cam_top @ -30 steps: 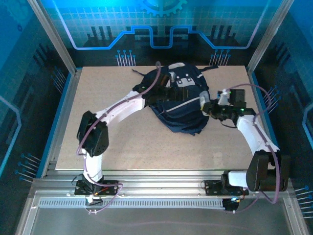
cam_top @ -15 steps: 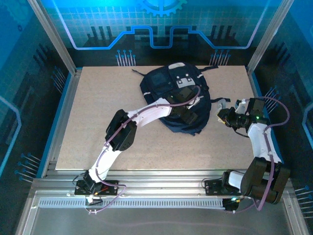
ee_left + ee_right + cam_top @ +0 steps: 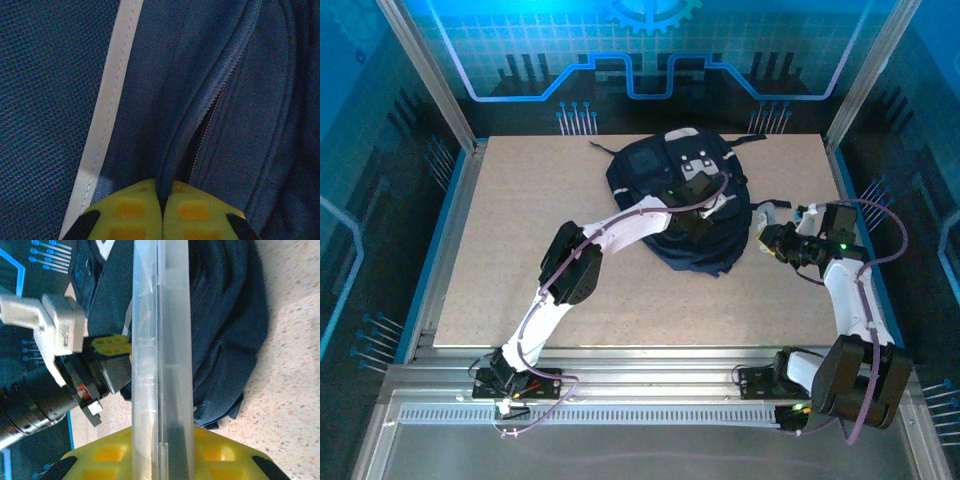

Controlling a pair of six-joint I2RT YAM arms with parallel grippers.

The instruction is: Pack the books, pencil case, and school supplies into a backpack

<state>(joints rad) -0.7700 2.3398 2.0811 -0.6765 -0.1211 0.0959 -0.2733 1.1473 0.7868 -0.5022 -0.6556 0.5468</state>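
One backpack point(image 3: 645, 165) lies on beige table point(image 3: 520, 220) amid blue-lit walls point(image 3: 520, 60).

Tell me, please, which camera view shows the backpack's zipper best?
The left wrist view: the zipper runs close up, partly open, beside the fold the left gripper pinches. The top view shows the whole backpack, zipper indistinct; the right wrist view shows its dark folds.

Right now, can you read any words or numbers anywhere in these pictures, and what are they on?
No text can be read anywhere.
On the backpack: the light grey patches carry dark marks, too small to read.
On the back wall: a gear sign and blue line patterns, no letters.
On the clear plastic strip: no print seen.
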